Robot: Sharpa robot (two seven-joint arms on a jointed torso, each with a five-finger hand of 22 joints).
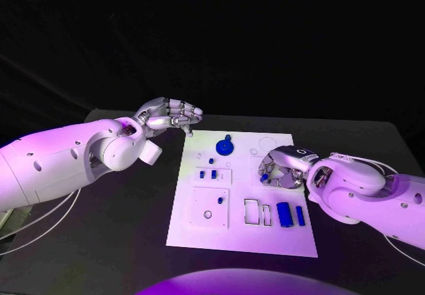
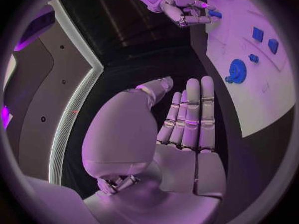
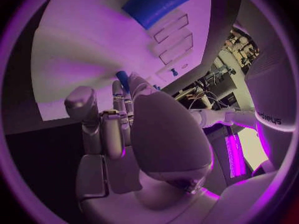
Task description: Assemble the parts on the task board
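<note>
White board: task board (image 1: pixel 244 236) is laid flat mid-table, long side running away from the robot, on the black table (image 1: pixel 106 246).
Round part: blue disc with a knob (image 1: pixel 226 147) is seated near the board's far edge; also seen in the left wrist view (image 2: pixel 236 70).
Small parts: two small blue pieces (image 1: pixel 207 174) are set in a frame on the board's left half.
Bar parts: two blue bars (image 1: pixel 290 214) are laid side by side near the board's right edge, next to two empty rectangular slots (image 1: pixel 258 211).
Left hand: left hand (image 1: pixel 170 114) is held off the board's far-left corner; fingers (image 2: pixel 194 115) are extended together, nothing is grasped.
Right hand: right hand (image 1: pixel 282 169) is placed over the board's right edge; a small blue piece (image 3: pixel 122 79) is seen at the fingertips, grasp cannot be told.
</note>
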